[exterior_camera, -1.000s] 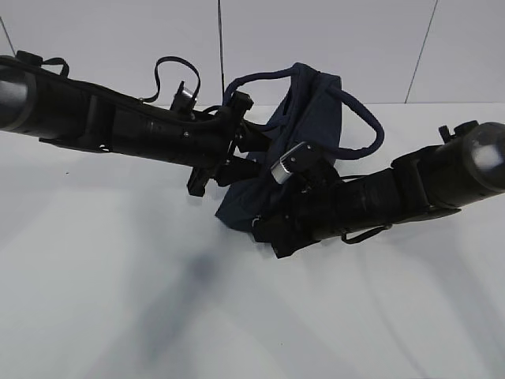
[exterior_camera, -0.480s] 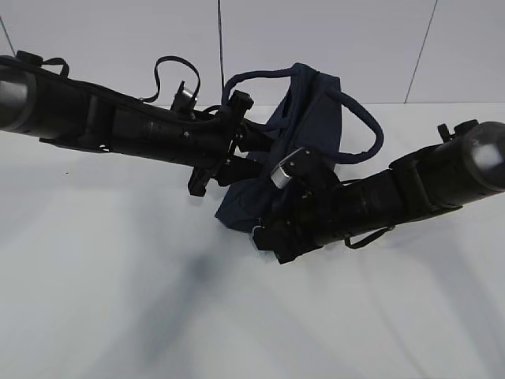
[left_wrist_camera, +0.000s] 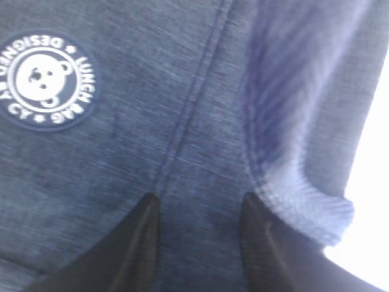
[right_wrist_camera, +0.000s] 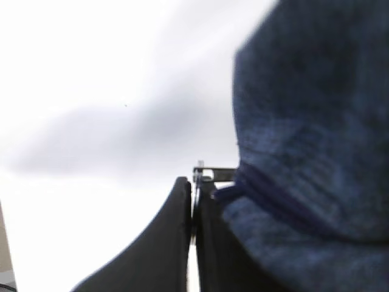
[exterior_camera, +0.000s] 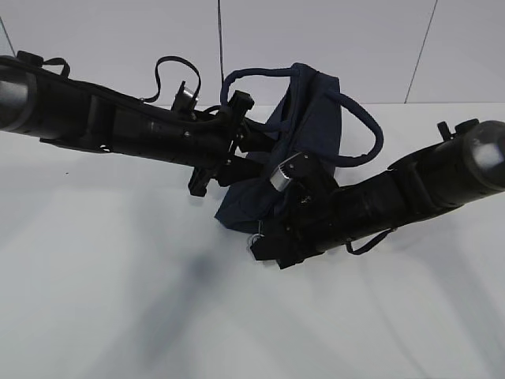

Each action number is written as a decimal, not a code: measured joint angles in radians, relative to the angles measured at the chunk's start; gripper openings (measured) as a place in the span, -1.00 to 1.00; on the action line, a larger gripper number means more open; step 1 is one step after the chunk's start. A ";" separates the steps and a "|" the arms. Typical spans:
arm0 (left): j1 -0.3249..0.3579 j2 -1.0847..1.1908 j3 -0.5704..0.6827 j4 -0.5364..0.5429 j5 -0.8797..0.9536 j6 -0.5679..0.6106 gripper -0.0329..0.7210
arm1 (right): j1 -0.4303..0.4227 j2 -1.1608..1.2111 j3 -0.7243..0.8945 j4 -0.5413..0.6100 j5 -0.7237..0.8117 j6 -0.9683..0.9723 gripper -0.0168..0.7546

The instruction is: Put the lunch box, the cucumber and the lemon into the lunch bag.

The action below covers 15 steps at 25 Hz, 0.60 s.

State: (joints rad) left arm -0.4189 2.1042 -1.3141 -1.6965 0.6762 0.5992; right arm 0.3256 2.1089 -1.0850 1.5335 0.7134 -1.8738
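Against the lunch bag (left_wrist_camera: 182, 109), the right gripper (right_wrist_camera: 194, 201) is clamped shut.

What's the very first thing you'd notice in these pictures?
Two big black robot arms meet at a dark blue lunch bag in the middle of the white table, its loop handles sticking up. Close up, the left gripper presses into the bag's fabric below a round white teddy-bear logo. The right gripper is pinched shut at the bag's edge.

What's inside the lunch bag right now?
Nothing inside can be seen. The lunch bag shows only its navy outside fabric, its handles and its round white logo; both arms cover its front, and no view looks into it. No food or box is visible anywhere.
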 joint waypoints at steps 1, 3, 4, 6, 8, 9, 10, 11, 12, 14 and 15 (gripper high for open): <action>0.000 0.000 0.000 -0.001 0.000 0.000 -0.07 | 0.000 -0.007 0.000 -0.009 0.006 0.014 -0.95; 0.000 0.000 0.000 -0.007 0.000 0.001 -0.07 | 0.000 -0.026 0.000 -0.034 0.015 0.039 -0.95; 0.000 0.000 0.000 -0.009 0.000 0.002 -0.07 | 0.000 -0.038 0.000 -0.049 0.015 0.048 -0.95; -0.001 0.000 0.000 -0.013 0.000 0.003 -0.07 | 0.002 -0.064 0.000 -0.069 0.018 0.066 -0.95; -0.001 0.000 0.000 -0.018 0.000 0.003 -0.07 | 0.002 -0.092 0.000 -0.087 0.020 0.086 -0.95; -0.001 0.000 0.000 -0.022 0.000 0.003 -0.07 | 0.002 -0.103 0.000 -0.096 0.022 0.093 -0.95; -0.001 0.000 0.000 -0.024 0.000 0.003 -0.07 | 0.002 -0.111 0.000 -0.105 0.022 0.103 -0.95; -0.001 0.000 0.000 -0.027 -0.002 0.005 -0.07 | 0.002 -0.118 0.000 -0.109 0.022 0.111 -0.95; -0.001 0.000 0.000 -0.029 -0.002 0.007 -0.07 | 0.002 -0.123 0.000 -0.114 0.022 0.120 -0.95; 0.007 0.000 0.000 -0.031 -0.002 0.021 -0.07 | 0.002 -0.130 0.002 -0.120 0.022 0.133 -0.95; 0.016 0.000 0.000 -0.033 -0.002 0.028 -0.07 | 0.002 -0.132 0.002 -0.120 0.022 0.142 -0.95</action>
State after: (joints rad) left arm -0.4029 2.1042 -1.3141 -1.7292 0.6744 0.6268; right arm 0.3277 1.9770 -1.0832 1.4133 0.7357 -1.7315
